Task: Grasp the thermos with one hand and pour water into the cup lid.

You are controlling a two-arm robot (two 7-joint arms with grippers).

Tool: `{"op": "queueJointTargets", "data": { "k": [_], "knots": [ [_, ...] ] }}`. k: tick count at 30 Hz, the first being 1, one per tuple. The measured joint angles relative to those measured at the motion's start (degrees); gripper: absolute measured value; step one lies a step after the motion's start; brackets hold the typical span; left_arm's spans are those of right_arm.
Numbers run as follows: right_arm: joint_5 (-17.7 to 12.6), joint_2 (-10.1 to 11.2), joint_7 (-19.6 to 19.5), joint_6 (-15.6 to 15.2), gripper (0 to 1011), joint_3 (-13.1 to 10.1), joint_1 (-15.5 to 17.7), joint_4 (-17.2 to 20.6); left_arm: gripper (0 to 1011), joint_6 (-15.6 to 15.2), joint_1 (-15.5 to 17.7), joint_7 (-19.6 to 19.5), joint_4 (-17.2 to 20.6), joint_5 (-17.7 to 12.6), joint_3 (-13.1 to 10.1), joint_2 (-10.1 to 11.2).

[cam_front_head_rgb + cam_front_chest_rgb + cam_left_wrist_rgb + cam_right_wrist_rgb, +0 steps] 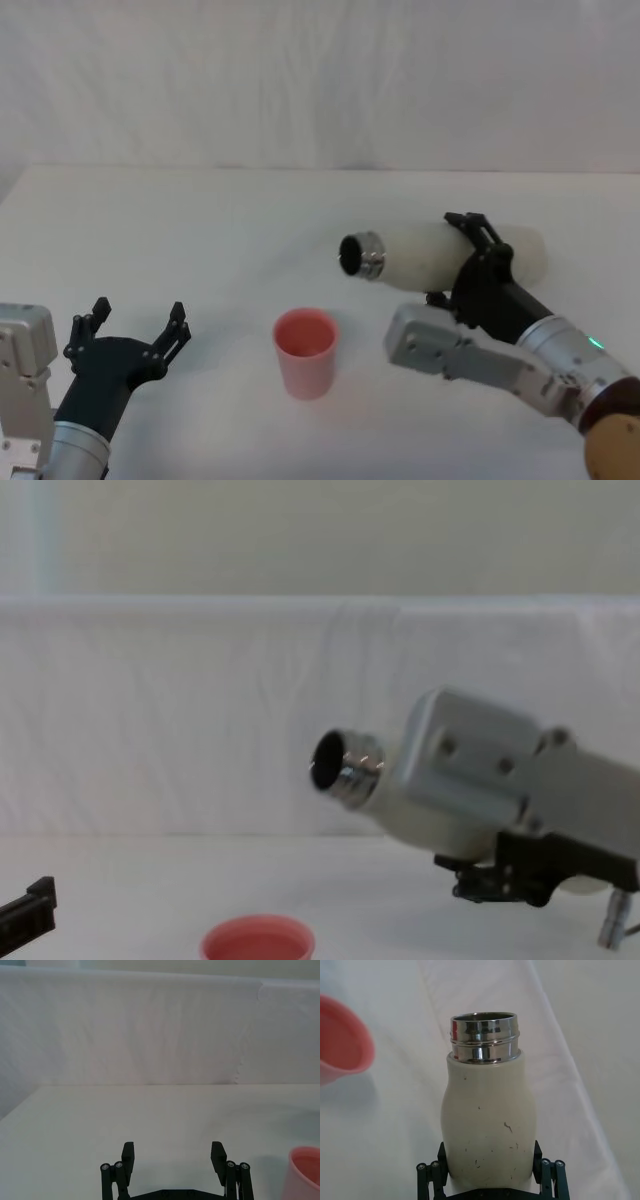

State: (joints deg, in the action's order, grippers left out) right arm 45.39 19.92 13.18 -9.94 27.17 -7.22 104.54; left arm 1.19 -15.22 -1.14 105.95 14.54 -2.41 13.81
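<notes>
My right gripper (455, 260) is shut on the cream-white thermos (425, 250), holding it on its side in the air. The open steel neck (362, 255) points left, slightly tilted up in the chest view. The neck (345, 765) hangs above and a little to the right of the pink cup lid (258, 942). The cup lid (305, 350) stands upright on the table; no water shows at the neck. In the right wrist view the black fingers (432, 1172) clamp the thermos body (490, 1115). My left gripper (135, 330) rests open, left of the cup lid.
A white cloth covers the table (200, 230) and rises as a backdrop behind it. In the chest view the grey housing (460, 780) of my right arm hides most of the thermos body. The cup lid's rim (305, 1170) shows beside the left gripper (173, 1155).
</notes>
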Motion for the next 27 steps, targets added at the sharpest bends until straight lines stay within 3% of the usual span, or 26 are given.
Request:
{"op": "queueJointTargets", "data": {
  "k": [8, 14, 22, 27],
  "knots": [
    [-9.2, -2.1, -1.0, 2.4, 960, -5.0, 2.6, -0.7, 1001, 0.0, 0.0, 0.0, 0.0, 0.0, 0.0, 0.0],
    [-19.8, -5.1, -0.6, 4.5, 960, -9.4, 3.7, -2.5, 1001, 0.0, 0.0, 0.0, 0.0, 0.0, 0.0, 0.0],
    [-28.9, -7.9, 1.0, 5.8, 960, -11.6, 3.0, -5.3, 1001, 0.0, 0.0, 0.0, 0.0, 0.0, 0.0, 0.0],
    [-37.2, -10.3, 3.2, 6.5, 960, -12.9, 1.7, -7.9, 1001, 0.0, 0.0, 0.0, 0.0, 0.0, 0.0, 0.0]
  ]
}}
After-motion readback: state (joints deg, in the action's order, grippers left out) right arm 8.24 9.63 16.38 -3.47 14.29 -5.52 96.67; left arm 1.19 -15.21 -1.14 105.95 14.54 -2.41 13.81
